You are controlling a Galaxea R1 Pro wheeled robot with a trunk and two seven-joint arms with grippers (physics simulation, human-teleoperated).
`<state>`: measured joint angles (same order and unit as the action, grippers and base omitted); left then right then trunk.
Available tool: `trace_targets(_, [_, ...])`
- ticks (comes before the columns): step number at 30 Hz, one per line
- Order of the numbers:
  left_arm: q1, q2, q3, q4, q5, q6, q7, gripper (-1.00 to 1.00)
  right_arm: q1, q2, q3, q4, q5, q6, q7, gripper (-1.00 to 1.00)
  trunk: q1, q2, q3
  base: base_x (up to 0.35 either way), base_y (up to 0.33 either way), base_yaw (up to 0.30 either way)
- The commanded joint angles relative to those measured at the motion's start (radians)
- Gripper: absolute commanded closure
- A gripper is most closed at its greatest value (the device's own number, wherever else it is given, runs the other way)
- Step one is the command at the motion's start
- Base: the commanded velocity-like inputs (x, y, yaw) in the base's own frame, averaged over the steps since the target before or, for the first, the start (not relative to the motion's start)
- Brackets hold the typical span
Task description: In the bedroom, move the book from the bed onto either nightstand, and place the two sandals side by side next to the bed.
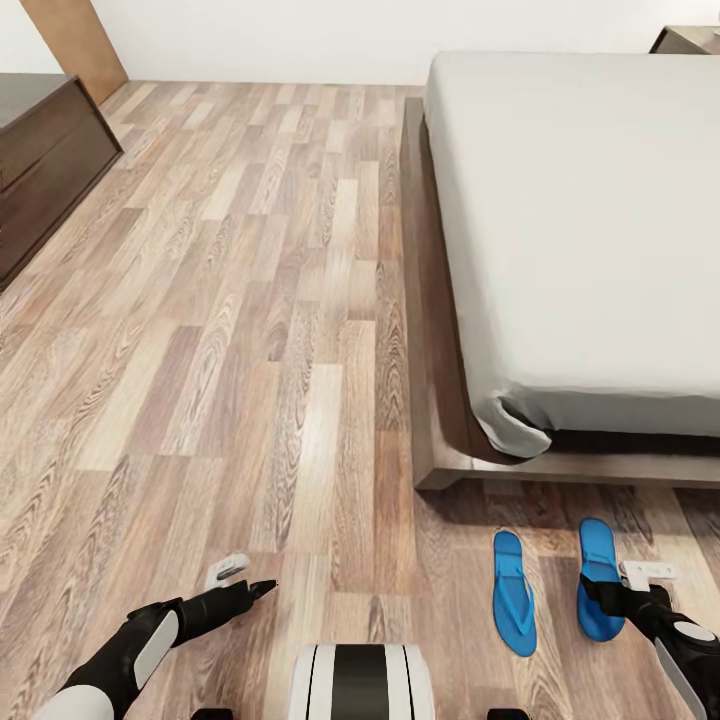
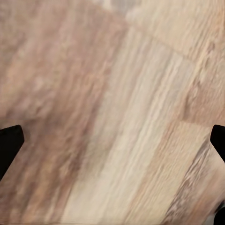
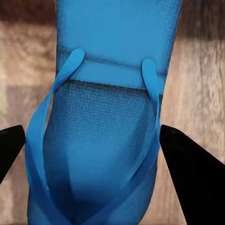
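Nearest the robot, the right gripper [image 3: 89, 140] hangs low over one of the two sandals [image 1: 601, 578], its dark fingers closed on either side of the blue sole and straps, holding it. The left gripper [image 2: 112, 140] hovers over bare floor [image 1: 250, 330] with its fingers apart, idle. The second sandal [image 1: 513, 592] lies just beside the first, toes away from the bed [image 1: 580, 220], so the pair already sits roughly parallel at the bed's foot corner. Count: two sandals, one bed, one dark cabinet [image 1: 45, 160] by the far wall, and one nightstand [image 1: 688, 40] corner beyond the mattress.
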<state>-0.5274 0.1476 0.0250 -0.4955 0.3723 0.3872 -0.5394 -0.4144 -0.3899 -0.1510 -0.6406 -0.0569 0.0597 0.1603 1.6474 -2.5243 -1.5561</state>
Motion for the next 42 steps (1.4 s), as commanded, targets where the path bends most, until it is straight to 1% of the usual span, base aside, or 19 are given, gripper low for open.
trace_targets(1, [0.000,0.000,0.003,0.000,0.007,0.009,-0.002,-1.00,0.000,0.000,-0.004,-0.002,-0.006,0.006,0.007,1.00,0.000,0.000,-0.001,0.000,0.250,0.000])
trace_targets(14, [0.000,0.000,0.003,0.000,0.007,0.009,-0.002,-1.00,0.000,0.000,-0.004,-0.002,-0.006,0.006,0.006,1.00,0.000,0.000,-0.001,0.000,0.133,0.000])
trace_targets(21, [0.000,0.000,0.003,0.000,0.007,0.009,-0.002,-1.00,0.000,0.000,-0.004,-0.002,-0.006,0.006,0.005,1.00,0.000,0.000,-0.001,0.000,0.020,0.000])
trace_targets(42, [0.000,0.000,0.003,0.000,0.007,0.009,-0.002,-1.00,0.000,0.000,-0.004,-0.003,-0.005,0.003,0.004,1.00,0.009,-0.005,-0.082,0.000,0.000,0.000])
